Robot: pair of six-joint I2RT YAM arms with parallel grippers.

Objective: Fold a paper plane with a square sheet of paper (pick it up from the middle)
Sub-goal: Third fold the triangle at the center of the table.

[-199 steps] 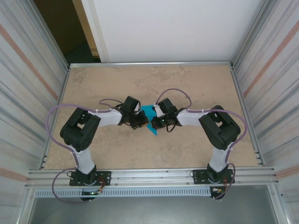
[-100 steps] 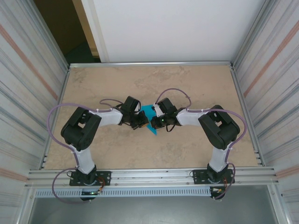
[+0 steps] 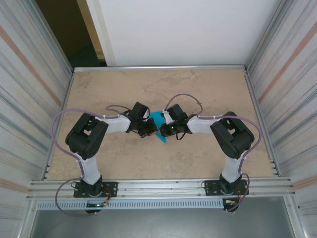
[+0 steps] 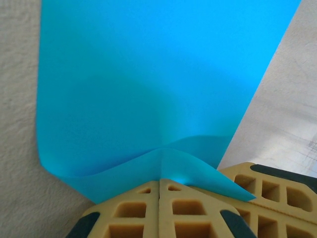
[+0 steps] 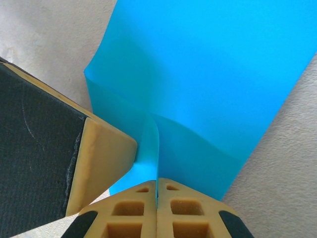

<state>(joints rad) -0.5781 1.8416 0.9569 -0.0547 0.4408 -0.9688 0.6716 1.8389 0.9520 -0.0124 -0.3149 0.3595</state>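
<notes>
The paper (image 3: pixel 158 119) is held at the middle of the surface (image 3: pixel 208 89), between the wrists of the left arm (image 3: pixel 116 124) and the right arm (image 3: pixel 200 124), and is pinched from both sides. The left jaws are pressed together on one edge of it. In the left wrist view a shallow peak of paper (image 4: pixel 148 89) is gathered at the seam between the yellow fingers (image 4: pixel 133 210). The right jaws are likewise shut on it, and in the right wrist view a narrow upright ridge of paper (image 5: pixel 213 74) is nipped where the two fingers (image 5: pixel 185 208) meet.

The two grips are set very close together, most likely so that a short stretch of paper is held taut between them and a crease can be formed or flattened there. A broad black-padded finger (image 5: pixel 44 163), judged to belong to the left jaws, lies against the paper just beside that ridge. A second yellow finger (image 4: pixel 277 191), judged to belong to the right jaws, is seen under a paper corner.

Much is hidden. From above, most of the paper is covered by the wrists, and a teal wedge and a tip pointing toward the near edge are all that can be made out. The number of folds cannot be told, nor whether the paper rests on the surface or is lifted off it. In both wrist views the far edges are cut off by the frame, so the overall outline cannot be judged.
</notes>
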